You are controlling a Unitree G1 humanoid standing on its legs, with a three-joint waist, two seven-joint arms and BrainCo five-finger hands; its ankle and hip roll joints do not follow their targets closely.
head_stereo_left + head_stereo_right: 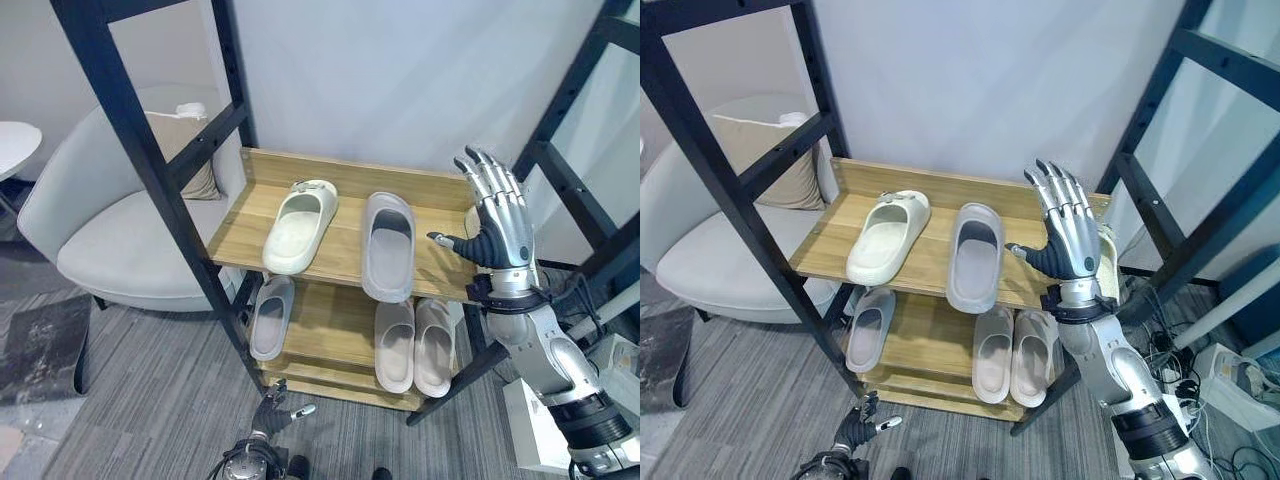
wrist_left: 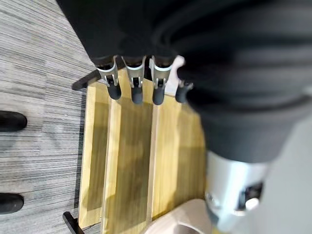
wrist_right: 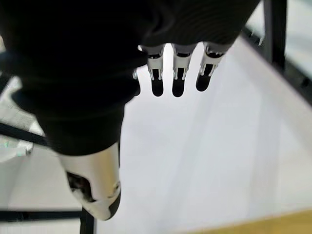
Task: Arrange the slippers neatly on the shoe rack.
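Nearest, my left robot hand [image 1: 272,408] hangs low before the shoe rack [image 1: 340,255], fingers relaxed and empty. Lower shelf: one grey slipper [image 1: 271,316] left, a pale pair [image 1: 413,345] right. Upper shelf: a cream slipper [image 1: 300,225] angled, a grey slipper [image 1: 389,245] overhanging the front edge. My right robot hand [image 1: 497,222] stands raised, fingers straight, empty. Judged step: straightening; next, grasp the overhanging slipper. No legible writing.

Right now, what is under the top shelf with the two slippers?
Under the top shelf sits a lower shelf with three slippers: one grey slipper at the left, and a pale pair at the right. The top shelf covers their far ends and the back of the lower shelf.
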